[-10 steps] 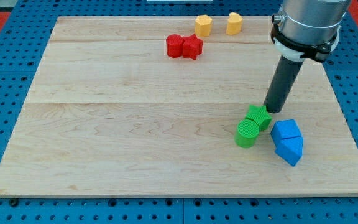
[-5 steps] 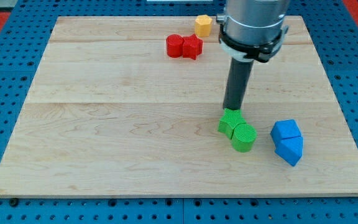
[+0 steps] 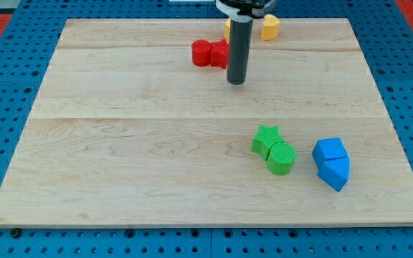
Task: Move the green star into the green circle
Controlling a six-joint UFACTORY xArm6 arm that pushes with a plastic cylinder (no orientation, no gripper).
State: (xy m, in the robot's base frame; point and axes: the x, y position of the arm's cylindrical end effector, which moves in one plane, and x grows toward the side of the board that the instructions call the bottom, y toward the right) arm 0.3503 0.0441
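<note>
A: Where does the green star [image 3: 265,139] sit?

B: Toward the view's lower right of the wooden board [image 3: 120,143], touching the green circle [image 3: 282,158], which lies just to its lower right. I'd judge the task done, since the two are pressed together.

A: And my tip [image 3: 236,81]?

B: Well apart from them, up near the red blocks [image 3: 211,53], beside the red pair's right edge. There is no claw to spread or close, only the rod.

A: Anything else nearby?

B: Two blue blocks [image 3: 332,163] sit near the circle's right; yellow blocks [image 3: 269,26] lie at the view's top.
</note>
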